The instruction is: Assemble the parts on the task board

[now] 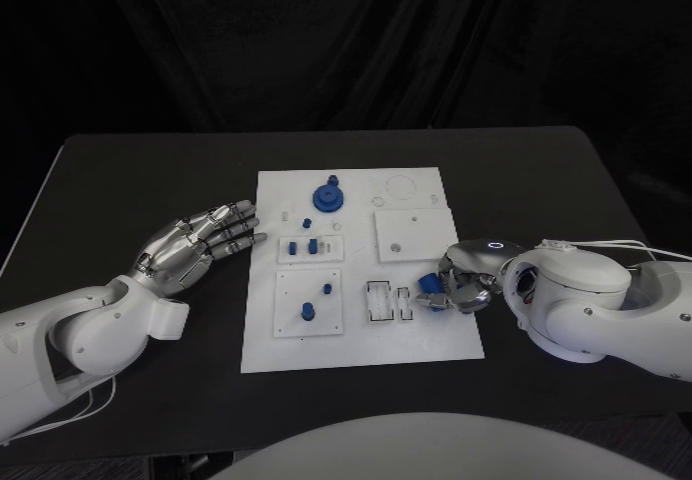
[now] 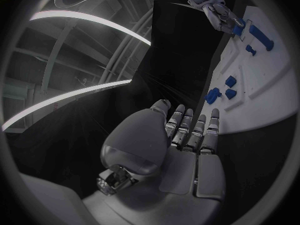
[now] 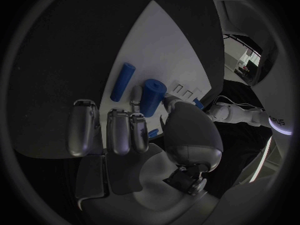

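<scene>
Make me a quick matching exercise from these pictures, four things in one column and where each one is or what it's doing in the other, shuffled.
1. left hand
2. right hand
3. round blue part
4. task board

A. at the board's far end
B. middle of the black table
C. pinching a blue cylinder part
D. open, flat beside the board's edge

Pairs: 1-D, 2-C, 3-A, 4-B

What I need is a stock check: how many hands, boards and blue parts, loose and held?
Hands: 2, left hand and right hand
Board: 1
Loose blue parts: 8
Held blue part: 1, in the right hand
Total: 12
</scene>
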Controlling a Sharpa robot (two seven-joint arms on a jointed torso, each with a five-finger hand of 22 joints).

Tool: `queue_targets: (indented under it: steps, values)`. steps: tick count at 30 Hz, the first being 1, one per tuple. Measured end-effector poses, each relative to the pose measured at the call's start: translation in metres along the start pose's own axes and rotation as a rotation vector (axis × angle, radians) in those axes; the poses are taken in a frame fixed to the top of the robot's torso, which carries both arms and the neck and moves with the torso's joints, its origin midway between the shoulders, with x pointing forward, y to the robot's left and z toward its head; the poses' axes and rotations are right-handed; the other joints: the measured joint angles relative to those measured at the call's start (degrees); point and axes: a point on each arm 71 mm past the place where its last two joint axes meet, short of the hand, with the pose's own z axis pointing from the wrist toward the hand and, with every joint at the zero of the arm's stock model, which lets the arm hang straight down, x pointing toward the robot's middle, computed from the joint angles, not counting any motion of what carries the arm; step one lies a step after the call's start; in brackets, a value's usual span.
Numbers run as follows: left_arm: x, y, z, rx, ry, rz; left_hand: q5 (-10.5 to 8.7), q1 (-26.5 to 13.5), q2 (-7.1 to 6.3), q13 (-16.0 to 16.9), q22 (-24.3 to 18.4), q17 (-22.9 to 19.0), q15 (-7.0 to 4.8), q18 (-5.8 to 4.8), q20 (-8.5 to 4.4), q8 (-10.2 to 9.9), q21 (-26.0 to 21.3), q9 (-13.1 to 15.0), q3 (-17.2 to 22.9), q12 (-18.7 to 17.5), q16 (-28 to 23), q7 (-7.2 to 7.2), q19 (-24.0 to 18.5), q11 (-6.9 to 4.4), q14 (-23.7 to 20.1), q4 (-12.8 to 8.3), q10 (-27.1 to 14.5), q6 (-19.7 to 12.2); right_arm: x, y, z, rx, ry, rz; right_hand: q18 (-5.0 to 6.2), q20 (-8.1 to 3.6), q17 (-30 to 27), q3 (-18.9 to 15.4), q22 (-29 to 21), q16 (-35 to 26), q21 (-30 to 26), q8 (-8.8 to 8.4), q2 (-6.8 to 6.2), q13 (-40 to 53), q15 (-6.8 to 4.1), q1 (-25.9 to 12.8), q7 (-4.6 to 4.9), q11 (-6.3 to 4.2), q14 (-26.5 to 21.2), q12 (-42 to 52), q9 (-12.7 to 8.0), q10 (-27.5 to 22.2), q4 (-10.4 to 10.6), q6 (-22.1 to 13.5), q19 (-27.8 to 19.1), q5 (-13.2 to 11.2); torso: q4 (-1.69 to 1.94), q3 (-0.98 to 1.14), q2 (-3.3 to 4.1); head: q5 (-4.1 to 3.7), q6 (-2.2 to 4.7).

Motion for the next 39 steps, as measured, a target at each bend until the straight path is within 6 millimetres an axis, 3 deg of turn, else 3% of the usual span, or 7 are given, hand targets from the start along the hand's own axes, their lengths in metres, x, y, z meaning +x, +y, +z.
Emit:
queue_targets:
  steps: [9,13,14,21,23,34,39]
  values:
    - [0.000,0.003,-0.001,-0.008,-0.002,-0.004,0.00,0.0,0.00,0.0,0.0,0.0,0.00,0.00,0.00,0.0,0.0,0.0,0.2,0.2,0.0,0.00,0.0,0.00,0.0,0.2,0.0,0.0,-0.001,0.002,0.002,-0.009,-0.003,0.029,0.00,0.00,0.0,3.6,0.0,-0.3,0.0,-1.79,-1.51,0.0,0.01,4.3,0.08,0.02,0.0,0.0,0.0,0.0,-0.1,1.0,0.0,20.1,0.01,-0.02,-0.01,0.14,0.00]
    - [0.000,0.004,-0.002,-0.011,-0.003,-0.005,0.00,0.0,0.00,0.0,-0.1,0.0,0.00,0.00,0.00,0.0,0.0,0.0,0.2,0.2,0.0,0.00,0.0,0.00,0.0,0.2,0.0,0.0,-0.001,0.002,0.002,-0.015,-0.005,0.064,0.01,-0.41,0.0,5.0,0.0,1.3,1.6,-2.15,-3.43,0.0,-0.64,6.2,-0.12,-0.29,0.0,0.0,0.1,-0.3,1.2,1.1,0.0,37.9,0.02,-0.02,-0.01,0.24,0.00]
    - [0.000,0.005,-0.002,-0.012,-0.003,-0.006,0.00,0.0,0.00,0.0,-0.1,0.0,0.00,0.00,0.00,0.0,0.0,0.0,0.2,0.2,0.0,0.00,0.0,0.00,0.0,0.2,0.0,0.0,-0.001,0.002,0.002,-0.017,-0.007,0.074,0.01,-0.54,0.0,5.3,0.0,1.7,2.1,-1.80,-3.70,0.0,-0.73,6.5,-0.12,-0.33,0.0,0.0,0.5,-0.3,1.5,1.1,-0.1,39.0,0.02,-0.02,0.00,0.29,0.00]
    - [-0.001,0.006,-0.004,-0.016,-0.006,-0.008,0.00,0.0,0.00,0.0,-0.1,0.0,0.00,0.00,0.00,0.0,0.0,0.0,0.2,0.2,0.0,0.00,0.0,0.00,0.0,0.2,0.0,0.0,0.000,0.010,-0.004,-0.063,-0.036,0.188,-0.92,-1.03,0.0,6.0,0.0,3.8,6.0,-0.41,-4.26,0.0,-0.86,5.9,-0.22,-0.91,0.0,0.0,2.4,-0.1,2.2,1.0,-0.2,39.0,0.02,-0.02,0.02,0.65,0.00]
    - [-0.001,0.006,-0.004,-0.017,-0.007,-0.008,0.00,0.0,0.00,0.0,-0.1,0.0,0.00,0.00,0.00,0.0,0.0,0.0,0.2,0.2,0.0,0.00,0.0,0.07,0.0,0.2,0.1,0.0,-0.001,0.015,-0.006,-0.082,-0.043,0.229,-0.92,-1.03,0.0,6.0,0.0,3.8,6.2,-0.41,-4.66,0.0,-1.03,4.8,-0.22,-0.91,0.0,0.0,2.7,-0.1,2.2,1.0,-0.2,45.8,0.01,-0.03,0.02,0.67,0.00]
    - [-0.001,0.007,-0.004,-0.020,-0.006,-0.009,0.00,0.0,0.00,0.1,-0.1,0.0,0.00,0.00,0.00,0.0,0.0,0.0,0.2,0.2,0.0,0.00,0.0,0.16,0.0,0.2,0.2,0.0,0.001,0.030,-0.006,-0.128,-0.003,0.390,-0.91,-1.22,0.0,6.0,0.0,3.8,6.5,-0.41,-4.21,0.0,-1.09,3.6,-0.22,-0.92,-0.1,0.0,2.9,-0.1,2.2,1.0,0.0,44.7,-0.02,0.01,0.03,0.60,0.00]
    - [-0.001,0.008,-0.004,-0.021,-0.004,-0.010,0.29,0.0,0.00,0.1,-0.1,0.0,0.00,0.00,0.00,0.0,0.0,0.0,0.3,0.4,0.0,0.00,0.0,0.16,0.0,0.0,0.2,0.0,0.003,0.035,-0.003,-0.138,0.023,0.422,-0.90,-1.22,0.0,6.9,0.0,3.8,6.7,-0.51,-2.95,0.0,-1.13,1.6,-0.23,-0.93,-0.1,0.0,3.5,-0.1,1.4,1.0,0.0,31.1,0.01,0.01,0.03,0.54,0.00]
